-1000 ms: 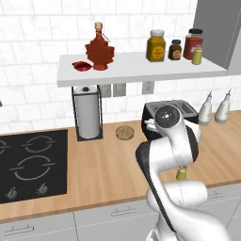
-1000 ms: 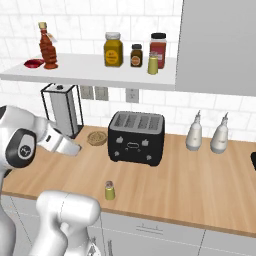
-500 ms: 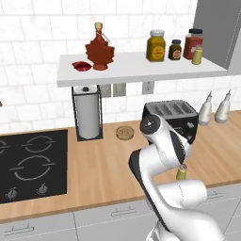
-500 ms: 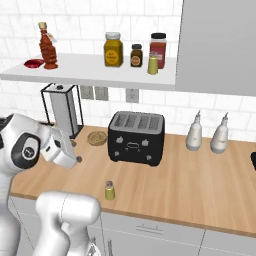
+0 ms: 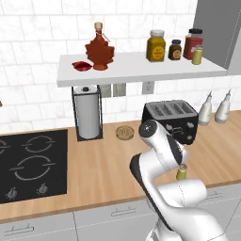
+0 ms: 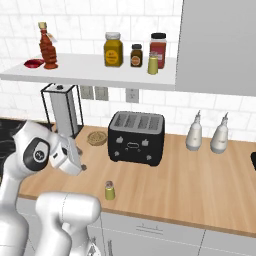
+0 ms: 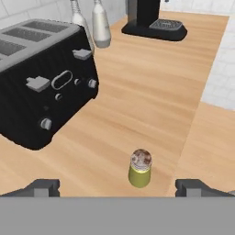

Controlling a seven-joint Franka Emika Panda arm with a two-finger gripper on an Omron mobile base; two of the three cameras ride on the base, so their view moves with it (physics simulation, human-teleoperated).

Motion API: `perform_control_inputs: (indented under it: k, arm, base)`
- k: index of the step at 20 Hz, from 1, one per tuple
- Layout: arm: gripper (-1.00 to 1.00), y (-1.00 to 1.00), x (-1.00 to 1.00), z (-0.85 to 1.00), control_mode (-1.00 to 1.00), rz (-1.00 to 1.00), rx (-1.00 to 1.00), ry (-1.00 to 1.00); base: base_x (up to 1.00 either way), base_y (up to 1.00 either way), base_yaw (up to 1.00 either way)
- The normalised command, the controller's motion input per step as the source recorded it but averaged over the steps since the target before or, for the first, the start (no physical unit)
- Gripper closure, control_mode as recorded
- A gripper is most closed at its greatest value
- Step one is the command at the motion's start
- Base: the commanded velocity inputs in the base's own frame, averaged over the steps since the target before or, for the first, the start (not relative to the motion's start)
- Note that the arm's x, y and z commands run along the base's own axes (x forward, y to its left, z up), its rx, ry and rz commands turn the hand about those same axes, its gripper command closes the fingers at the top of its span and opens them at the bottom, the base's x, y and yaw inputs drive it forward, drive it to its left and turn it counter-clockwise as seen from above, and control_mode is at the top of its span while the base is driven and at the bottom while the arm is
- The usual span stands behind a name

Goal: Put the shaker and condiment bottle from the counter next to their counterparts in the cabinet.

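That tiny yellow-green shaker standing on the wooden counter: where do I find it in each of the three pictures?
Left base view: the shaker is at lower right, near the counter's front edge, partly behind the white arm.
Right base view: lower centre-left, in front of the toaster.
Hand view: bottom centre, between the two dark fingertips.
Shared landmark: the black toaster, standing behind the shaker in all three views.
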Motion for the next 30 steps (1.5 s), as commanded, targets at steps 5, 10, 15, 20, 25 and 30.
perform_control_inputs:
  k: [5, 10, 15, 20, 25, 30]
  arm:
    - [-1.00, -0.01, 0.00, -0.44, -1.00, 0.00, 0.00, -0.06]
    - [-1.00, -0.22, 0.00, -0.42, -1.00, 0.00, 0.02, -0.14]
    - [-1.00, -0.23, 0.00, -0.49, -1.00, 0.00, 0.01, -0.13]
    - [-1.00, -0.27, -0.06, -0.45, -1.00, -0.02, 0.01, -0.03]
    - [-1.00, -0.13, -0.04, -0.25, -1.00, -0.08, 0.00, 0.00]
    - [-1.00, -0.07, -0.11, -0.35, -1.00, -0.10, 0.00, 0.00]
  base:
    - [0.00, 0.00, 0.00]
    - [0.00, 0.00, 0.00]
    - [0.00, 0.00, 0.00]
    - [0.00, 0.00, 0.00]
    - [0.00, 0.00, 0.00]
    - [0.00, 0.00, 0.00]
